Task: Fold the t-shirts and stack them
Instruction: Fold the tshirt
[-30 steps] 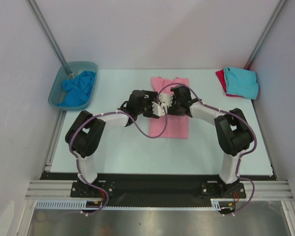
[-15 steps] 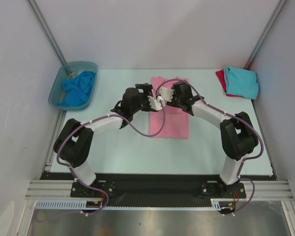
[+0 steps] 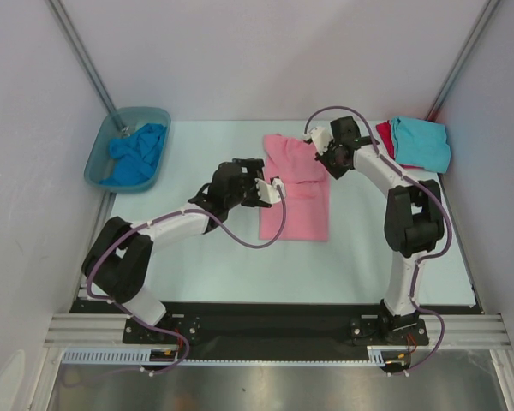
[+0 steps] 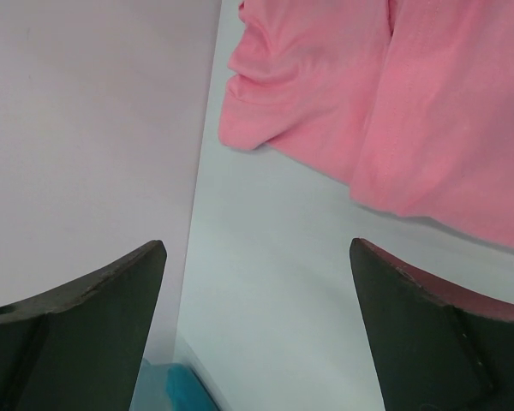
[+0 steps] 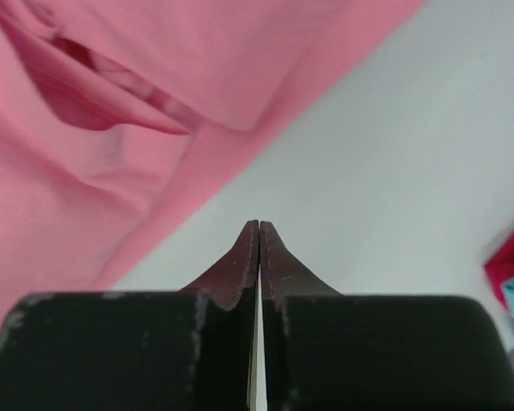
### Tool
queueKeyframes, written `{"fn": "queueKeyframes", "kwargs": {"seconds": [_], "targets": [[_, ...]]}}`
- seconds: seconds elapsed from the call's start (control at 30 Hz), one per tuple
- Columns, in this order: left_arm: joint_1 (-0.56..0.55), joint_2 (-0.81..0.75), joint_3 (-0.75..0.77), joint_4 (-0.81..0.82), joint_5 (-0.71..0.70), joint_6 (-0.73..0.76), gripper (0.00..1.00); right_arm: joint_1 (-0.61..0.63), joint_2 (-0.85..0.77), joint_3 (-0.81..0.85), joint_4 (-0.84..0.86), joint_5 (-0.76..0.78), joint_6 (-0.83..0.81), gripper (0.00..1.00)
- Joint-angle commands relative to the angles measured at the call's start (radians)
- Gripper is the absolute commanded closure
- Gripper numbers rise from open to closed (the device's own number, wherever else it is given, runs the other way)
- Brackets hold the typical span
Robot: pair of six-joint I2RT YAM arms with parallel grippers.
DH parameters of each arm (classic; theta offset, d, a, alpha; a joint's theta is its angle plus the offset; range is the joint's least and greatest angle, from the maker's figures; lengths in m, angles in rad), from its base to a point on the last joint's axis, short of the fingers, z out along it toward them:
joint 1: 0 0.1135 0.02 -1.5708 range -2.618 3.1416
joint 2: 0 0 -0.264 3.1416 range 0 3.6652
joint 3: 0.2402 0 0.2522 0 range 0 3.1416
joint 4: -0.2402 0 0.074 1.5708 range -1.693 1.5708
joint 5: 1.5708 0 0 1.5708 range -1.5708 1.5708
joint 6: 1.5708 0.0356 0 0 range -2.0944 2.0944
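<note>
Bright, even light over my pale table [image 3: 214, 257], soft faint shadow along the pink t-shirt [image 4: 428, 111] edge, my dark fingers [image 4: 86, 325] slightly blurred close to both wrist lenses.

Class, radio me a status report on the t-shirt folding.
Left gripper open beside pink t-shirt. Right gripper shut, empty. Left arm's cable crosses shirt edge.

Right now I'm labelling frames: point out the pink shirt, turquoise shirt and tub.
pink shirt [image 3: 304, 214], top view, lower half.
turquoise shirt [image 3: 421, 142], top view, its middle.
tub [image 3: 99, 147], top view, left wall.
</note>
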Motion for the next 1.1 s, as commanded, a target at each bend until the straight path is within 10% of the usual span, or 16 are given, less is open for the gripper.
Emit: {"fn": "queueKeyframes", "kwargs": {"seconds": [0.0, 1.07], "targets": [[-0.004, 0.007, 0.041, -0.004, -0.022, -0.003, 0.06, 0.04, 0.022, 0.045, -0.041, -0.095, 0.046, 1.0], [0.005, 0.02, 0.087, -0.034, -0.044, 0.003, 0.06, 0.075, 0.174, 0.019, 0.166, 0.119, 0.063, 0.96]]}}
